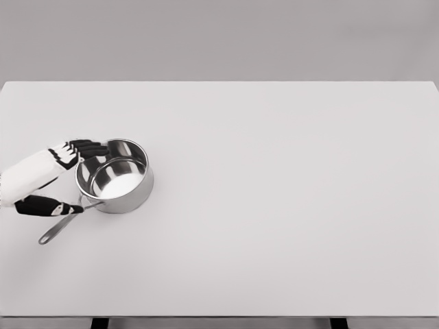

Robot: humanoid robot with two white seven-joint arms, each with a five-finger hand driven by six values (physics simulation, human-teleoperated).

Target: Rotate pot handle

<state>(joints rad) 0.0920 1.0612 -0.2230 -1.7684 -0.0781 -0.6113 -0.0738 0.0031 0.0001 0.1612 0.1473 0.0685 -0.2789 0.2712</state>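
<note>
Left hand (60,179) spread around pot (114,175) left side, fingers (89,148) at rim, thumb (51,206) just above handle (65,225). Pot upright on worktop (288,205).

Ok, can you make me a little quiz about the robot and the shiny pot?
1. True or false: the pot lies tipped on its side.
2. Which hand is beside the pot? A) left hand B) right hand
3. Fill in: the pot handle points toward the picture's lower ____.

Key: 1 false, it stands upright on the table. 2 A, its fingers reach the pot's rim and its thumb lies near the handle. 3 left.
</note>
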